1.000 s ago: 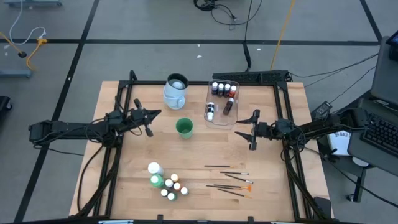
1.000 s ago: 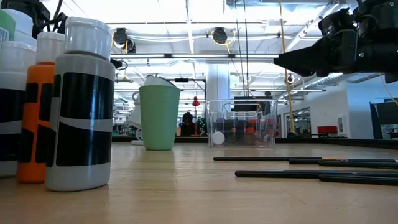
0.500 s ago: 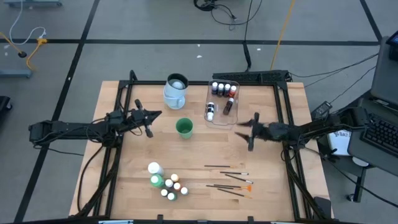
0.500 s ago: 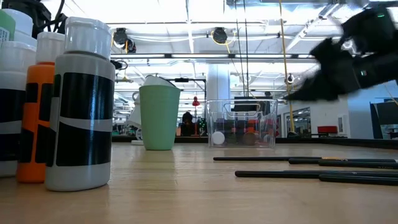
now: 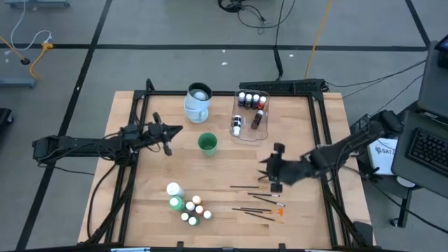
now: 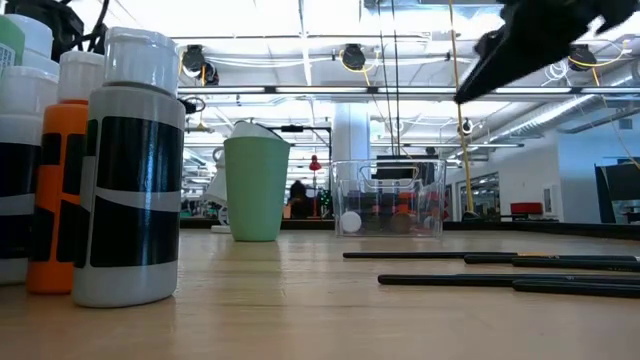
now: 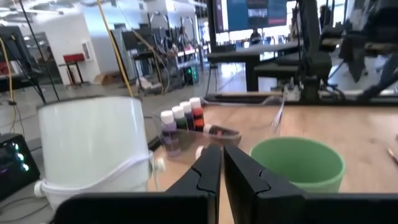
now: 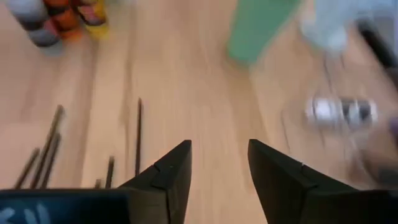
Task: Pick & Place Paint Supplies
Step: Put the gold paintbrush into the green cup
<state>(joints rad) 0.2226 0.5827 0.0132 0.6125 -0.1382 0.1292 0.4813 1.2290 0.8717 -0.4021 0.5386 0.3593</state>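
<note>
Since the earlier frames, the right gripper (image 5: 270, 173) has been swung away from the clear tub (image 5: 249, 127) and brought toward the near half of the table (image 5: 224, 171), where it now hangs above the far end of the scattered brushes (image 5: 257, 201); everything else has been left where it was. Its fingers (image 8: 168, 174) are seen spread apart in the right wrist view, with nothing between them and bare wood below. Nearest the table's front edge, a cluster of small paint bottles (image 5: 194, 210) is gathered at the left, with two larger white and green bottles (image 5: 174, 196) just behind them; in the low view this group fills the left foreground, a black-labelled bottle (image 6: 132, 170) standing beside an orange one (image 6: 62, 175). The thin dark-handled brushes are laid flat to the right of the cluster, well apart from it. Farther back, near the table's middle, a green cup (image 5: 207, 143) stands upright. Beside it on the left, the left gripper (image 5: 168, 138) is held above the wood with its fingers (image 7: 208, 171) pressed together on nothing. At the far side, a pale-blue jug (image 5: 198, 101) stands next to the clear tub, in which several small bottles (image 5: 250, 100) are lined up and what seem to be two more are lying on their sides.
</note>
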